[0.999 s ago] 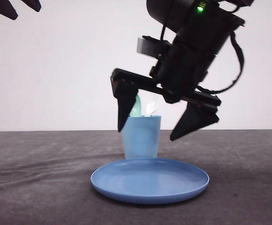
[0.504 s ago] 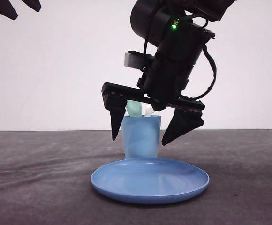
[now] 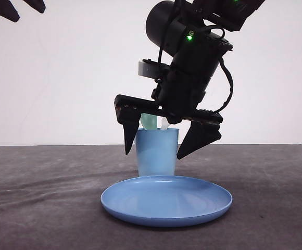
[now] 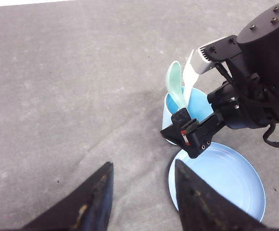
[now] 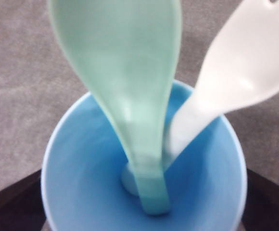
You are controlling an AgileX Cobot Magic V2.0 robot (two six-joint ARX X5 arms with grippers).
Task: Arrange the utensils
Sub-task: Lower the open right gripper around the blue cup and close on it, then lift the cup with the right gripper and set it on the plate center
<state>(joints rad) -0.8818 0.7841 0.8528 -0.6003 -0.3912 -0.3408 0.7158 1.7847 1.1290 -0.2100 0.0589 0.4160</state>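
A pale mint-green spoon [image 5: 125, 72] and a white fork [image 5: 245, 67] stand handle-down in the light blue cup [image 3: 157, 153], their heads sticking out above its rim. My right gripper [image 3: 153, 155] is open, with one finger on each side of the cup's upper part and its dark fingers [image 5: 5, 207] just outside the rim. It holds nothing. High at the far left, my left gripper [image 3: 28, 14] is open and empty above bare table. From the left wrist, the spoon [image 4: 174, 86] and fork [image 4: 190, 72] lean out of the cup [image 4: 199, 103].
A round blue plate [image 3: 166, 200] lies directly in front of the cup, close to it, and nothing lies on it. Grey textured tabletop [image 3: 47, 198] stretches to both sides, with a plain white wall behind.
My right gripper has moved left and slightly down, still straddling the cup's top. The cup, utensils, plate and left gripper have stayed put.
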